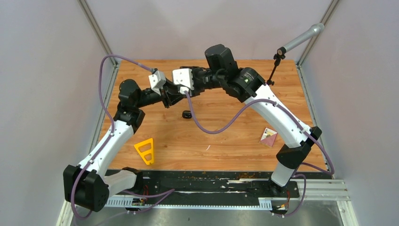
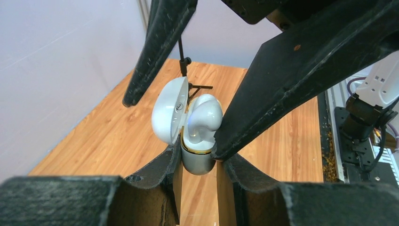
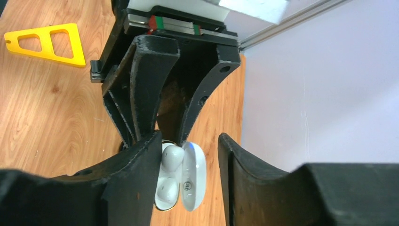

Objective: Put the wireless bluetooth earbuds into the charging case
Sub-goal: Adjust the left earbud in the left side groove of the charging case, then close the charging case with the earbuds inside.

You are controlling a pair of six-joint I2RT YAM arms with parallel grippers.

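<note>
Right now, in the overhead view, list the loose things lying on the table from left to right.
yellow triangular frame → small black case → thin white sliver → small patterned card

No writing can be read anywhere. The white case (image 2: 197, 162) carries a small dark mark (image 2: 179, 107) on the inside of its open lid (image 2: 165, 113). In both wrist views the mark is too small and blurred to tell whether it is a logo or letters. The card (image 1: 268, 137) lying on the right side of the table (image 1: 226, 150) shows pink and pale patches, and any print on it is too small to make out from above.
</note>
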